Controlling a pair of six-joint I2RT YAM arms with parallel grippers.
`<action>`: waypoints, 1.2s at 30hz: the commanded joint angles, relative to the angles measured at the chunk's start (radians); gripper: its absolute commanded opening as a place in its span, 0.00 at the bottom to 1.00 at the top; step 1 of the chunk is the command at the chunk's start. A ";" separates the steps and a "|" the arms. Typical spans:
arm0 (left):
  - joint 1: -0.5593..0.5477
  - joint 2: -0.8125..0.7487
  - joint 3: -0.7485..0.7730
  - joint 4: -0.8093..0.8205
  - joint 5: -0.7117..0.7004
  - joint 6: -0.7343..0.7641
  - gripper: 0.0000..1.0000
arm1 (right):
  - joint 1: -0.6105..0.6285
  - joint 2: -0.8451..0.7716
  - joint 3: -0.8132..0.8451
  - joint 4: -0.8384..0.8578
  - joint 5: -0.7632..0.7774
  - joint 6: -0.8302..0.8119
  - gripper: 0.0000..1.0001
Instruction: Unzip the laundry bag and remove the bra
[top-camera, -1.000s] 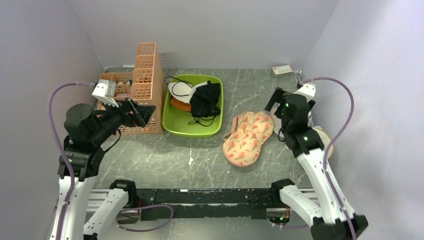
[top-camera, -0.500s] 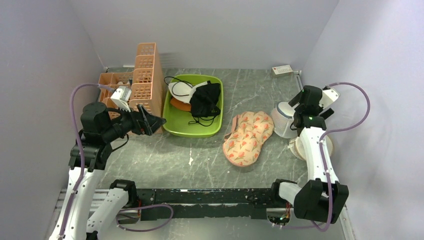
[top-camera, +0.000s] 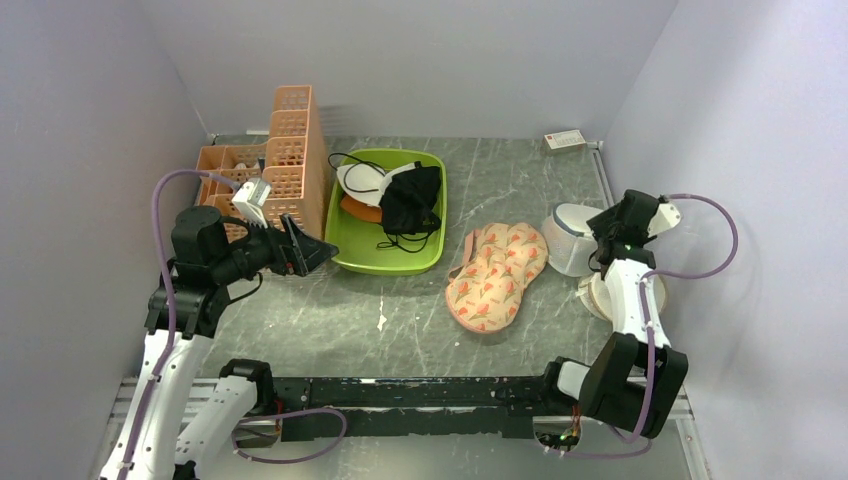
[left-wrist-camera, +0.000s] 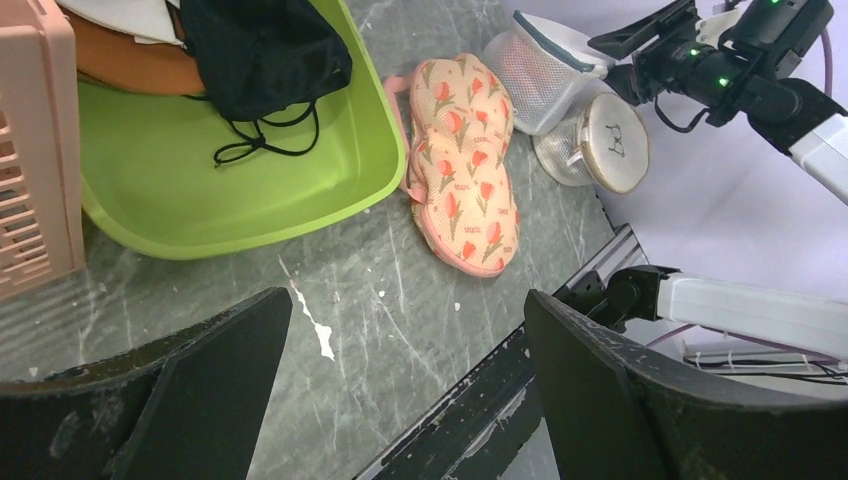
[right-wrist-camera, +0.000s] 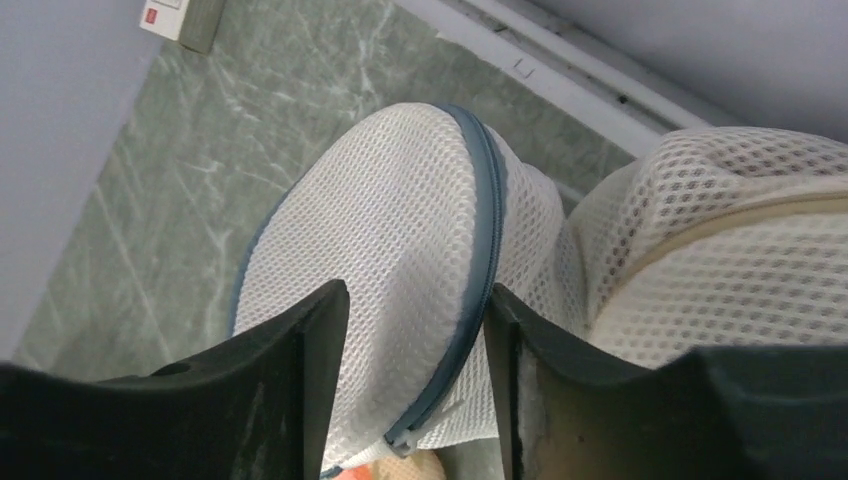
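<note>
The left gripper hovers in front of the peach crate, its jaws spread wide. Next comes the green tub holding a black garment, then the peach floral padded item lying flat on the worktop. Far right sits the laundry bag, its visible zip shut, touching the cream pouch. The right gripper is at the bag, jaws spread with the zipped rim between them. Whether they touch it cannot be told.

A white mesh laundry bag with a blue-grey zip, a peach pad (orange-red flower print), a lime-green tub, a black garment and a grey-green veined tabletop.
</note>
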 joint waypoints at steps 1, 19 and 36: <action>0.012 -0.015 -0.008 0.014 0.044 -0.019 0.99 | -0.038 0.033 -0.004 0.058 -0.146 0.033 0.41; 0.010 0.003 -0.075 0.085 0.098 -0.079 0.99 | -0.035 -0.222 0.141 -0.027 -0.643 -0.030 0.00; 0.002 0.105 0.004 0.018 0.033 -0.018 0.99 | 1.055 -0.203 -0.058 0.309 -0.645 0.312 0.00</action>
